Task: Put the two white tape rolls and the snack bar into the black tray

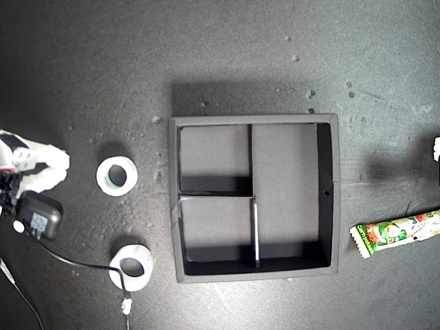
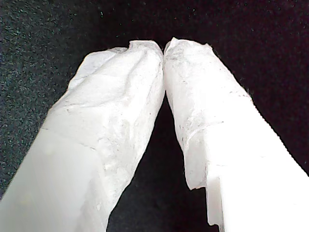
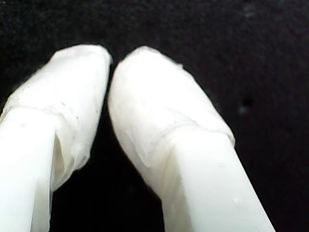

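The black tray (image 1: 328, 189) sits on the dark surface (image 1: 227, 62) near the middle of the exterior view, and all three of its compartments hold nothing: two small ones on the exterior view's left side of the tray and one long one on its right.

The two white tape rolls lie flat on the surface, outside the tray, toward the exterior view's left. The first tape roll (image 1: 117, 176), with a greenish inner core, lies level with the tray's upper small compartment. The second tape roll (image 1: 131, 267) lies below it, near the tray's lower left corner in that view, and a thin black cable (image 1: 75, 261) touches its edge.

The snack bar (image 1: 397, 232), in a green, white and red wrapper, lies on the surface beside the tray on the exterior view's right, apart from the tray wall, and its far end runs off the edge of the picture.

An arm (image 1: 34, 168) with white wrapped fingers shows at the exterior view's left edge, near the first tape roll but not touching it; the wrist views do not tell which arm it is.

My first pincer (image 2: 163, 47) is pressed together at the tips, pinching nothing, over bare dark surface. My second pincer (image 3: 112, 63) is likewise pressed together with only a thin gap, and it holds nothing.
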